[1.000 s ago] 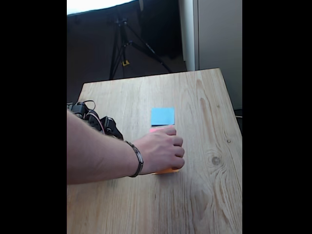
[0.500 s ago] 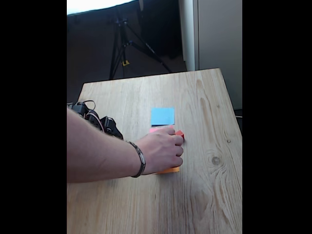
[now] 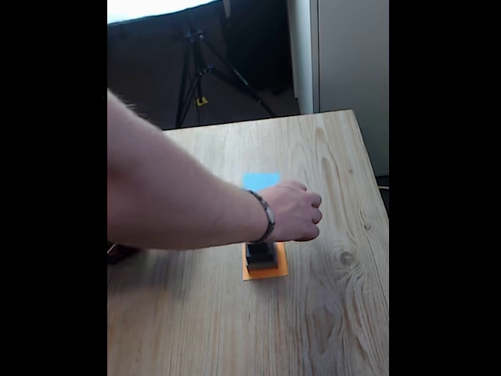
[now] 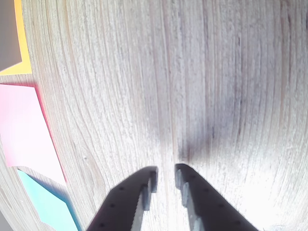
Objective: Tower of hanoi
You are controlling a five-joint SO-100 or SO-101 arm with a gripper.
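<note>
The tower of hanoi (image 3: 261, 254) shows in the fixed view as a short stack of dark square blocks on an orange paper square (image 3: 264, 272). A person's hand (image 3: 296, 210), closed in a fist, hovers just above and behind the stack. In the wrist view a grey slab's corner (image 4: 9, 33) lies on the orange paper (image 4: 25, 43) at the top left. My gripper (image 4: 166, 175) hangs low over bare wood, far from the stack. Its jaws stand almost together with a thin slit between them and nothing inside.
A forearm with a bracelet (image 3: 266, 218) reaches across the wooden table (image 3: 344, 298) from the left and hides most of the robot arm. Pink paper (image 4: 24, 130) and blue paper (image 4: 45, 207) lie left of the gripper. The blue square (image 3: 258, 180) peeks out behind the hand. A tripod (image 3: 200, 70) stands beyond the table.
The hand has lifted off the orange square and moved up and to the right, uncovering the dark stack. The forearm now sits higher and hides the robot arm.
</note>
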